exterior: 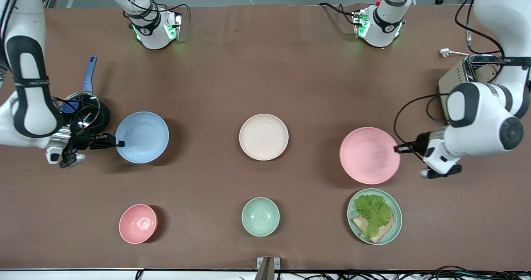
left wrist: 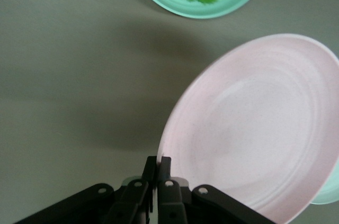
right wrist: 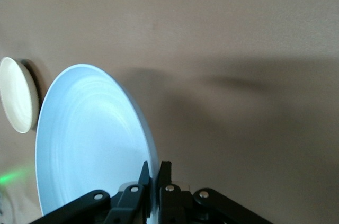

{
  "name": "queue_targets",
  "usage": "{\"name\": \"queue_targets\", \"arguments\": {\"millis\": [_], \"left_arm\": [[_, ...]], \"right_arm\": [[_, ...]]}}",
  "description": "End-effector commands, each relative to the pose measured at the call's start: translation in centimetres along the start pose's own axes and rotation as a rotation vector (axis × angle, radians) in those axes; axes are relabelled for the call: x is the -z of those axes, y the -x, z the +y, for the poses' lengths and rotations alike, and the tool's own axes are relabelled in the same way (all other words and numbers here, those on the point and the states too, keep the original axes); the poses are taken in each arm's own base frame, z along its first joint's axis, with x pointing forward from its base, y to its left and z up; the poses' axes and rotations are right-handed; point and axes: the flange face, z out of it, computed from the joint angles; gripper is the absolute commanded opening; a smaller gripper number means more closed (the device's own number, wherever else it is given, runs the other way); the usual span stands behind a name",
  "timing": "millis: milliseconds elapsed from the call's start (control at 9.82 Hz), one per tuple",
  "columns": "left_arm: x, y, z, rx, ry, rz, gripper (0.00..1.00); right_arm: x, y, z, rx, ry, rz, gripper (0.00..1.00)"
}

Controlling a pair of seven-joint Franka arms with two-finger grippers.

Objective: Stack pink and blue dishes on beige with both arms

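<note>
The cream-beige plate lies bare at the table's middle and also shows in the right wrist view. My right gripper is shut on the rim of the light blue plate, toward the right arm's end. That plate is tilted and casts a shadow on the cloth. My left gripper is shut on the rim of the pale pink plate, toward the left arm's end. The pink plate is tilted too, with a shadow beneath it.
Nearer the camera stand a small pink bowl, a mint-green bowl and a pale green plate with lettuce and bread. A lidded pan sits by the right arm, a toaster by the left arm.
</note>
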Motion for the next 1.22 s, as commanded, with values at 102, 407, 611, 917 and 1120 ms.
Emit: {"name": "queue_targets", "arguments": {"millis": [102, 407, 611, 917, 1120], "left_arm": [[-6.2, 4.8, 10.8, 0.094, -0.015, -0.075, 0.0], [-14.3, 10.9, 20.9, 0.117, -0.029, -0.031, 0.0], [-18.3, 14.3, 23.9, 0.037, -0.06, -0.003, 0.0], [-21.8, 16.5, 24.6, -0.036, -0.088, 0.01, 0.0], [-23.1, 16.0, 24.6, -0.049, -0.073, 0.029, 0.0]], "right_arm": [[6.7, -0.4, -5.3, -0.088, 0.066, -0.028, 0.0], [9.9, -1.8, -11.9, -0.187, 0.111, -0.067, 0.0], [8.8, -2.4, -16.5, -0.213, 0.12, -0.076, 0.0], [4.1, -3.7, -24.0, -0.29, 0.127, -0.075, 0.0], [0.9, -4.3, -26.7, -0.283, 0.129, -0.066, 0.0]]}}
